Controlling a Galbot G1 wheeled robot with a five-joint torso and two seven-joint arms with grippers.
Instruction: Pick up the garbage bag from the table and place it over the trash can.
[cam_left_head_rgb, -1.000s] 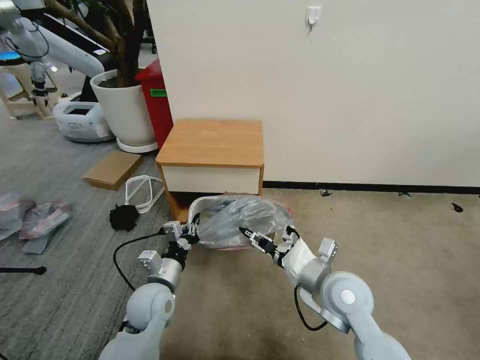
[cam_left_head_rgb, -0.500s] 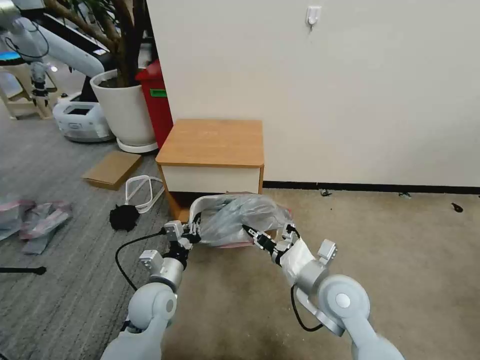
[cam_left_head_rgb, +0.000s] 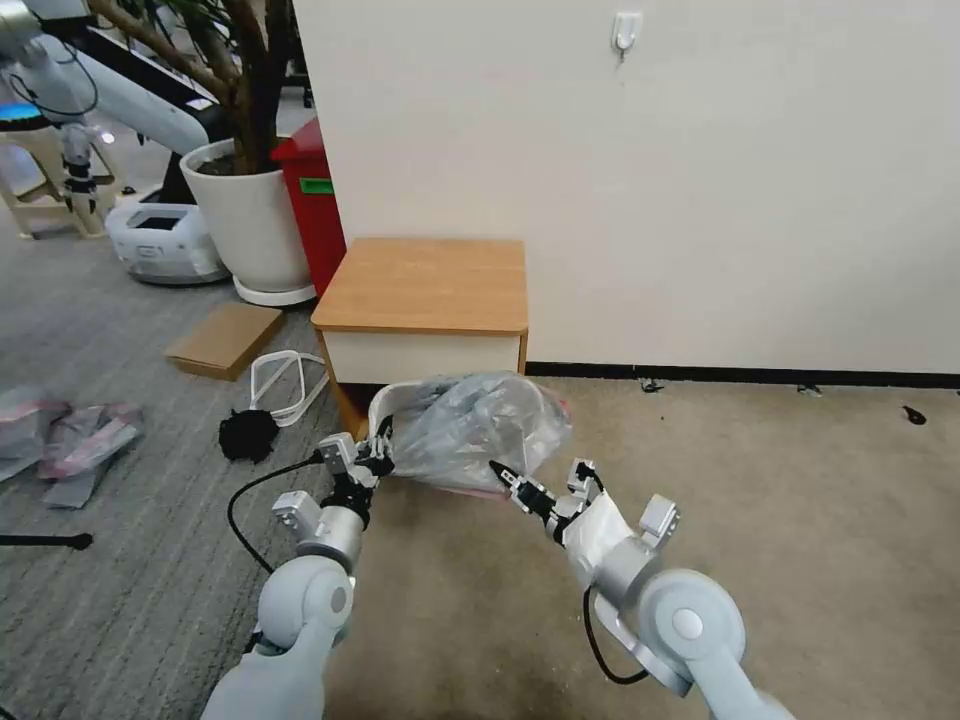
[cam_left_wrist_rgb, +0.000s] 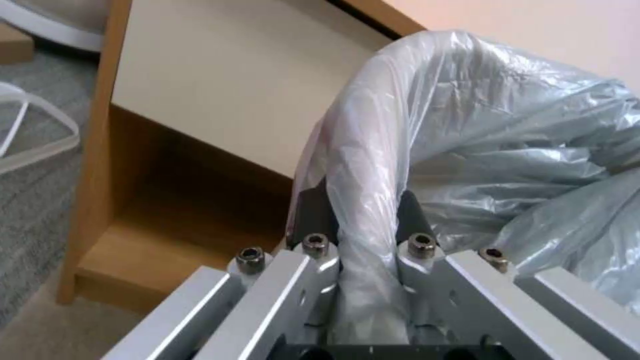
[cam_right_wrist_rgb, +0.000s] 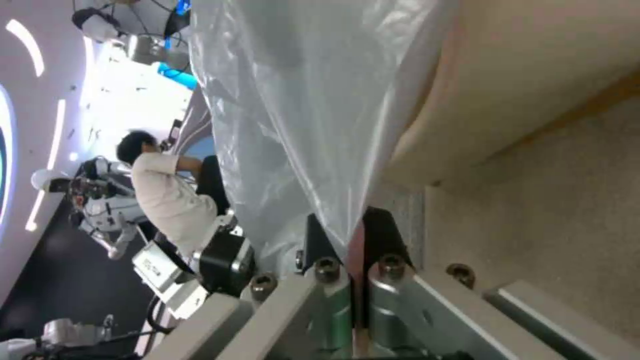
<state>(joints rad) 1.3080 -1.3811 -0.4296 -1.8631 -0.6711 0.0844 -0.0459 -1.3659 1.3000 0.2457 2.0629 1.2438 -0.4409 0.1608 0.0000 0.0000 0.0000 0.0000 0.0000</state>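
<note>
nearest the camera in the head view, the right gripper (cam_left_head_rgb: 520, 487) sits at about 6 o'clock from the garbage bag (cam_left_head_rgb: 478, 428), its fingers (cam_right_wrist_rgb: 377, 235) pressed narrowly together on a thin edge of the bag's plastic, pinkish at the pinch. at about 8 o'clock from the bag, the left gripper (cam_left_head_rgb: 374, 455) has its fingers (cam_left_wrist_rgb: 313, 220) clamped on a bunched, rolled fold of the same bag (cam_left_wrist_rgb: 467, 135), one finger on each side of the fold. the bag hangs crumpled between the two grippers, held well above the beige floor, and hides most of the trash can (cam_left_head_rgb: 385, 405), whose cream rim peeks out at the bag's 10 o'clock edge. behind it at 12 o'clock stands the table (cam_left_head_rgb: 425, 285), against the white wall (cam_left_head_rgb: 650, 180). farther off at 10 o'clock are a red bin (cam_left_head_rgb: 312, 195) and a white plant pot (cam_left_head_rgb: 250, 220).
</note>
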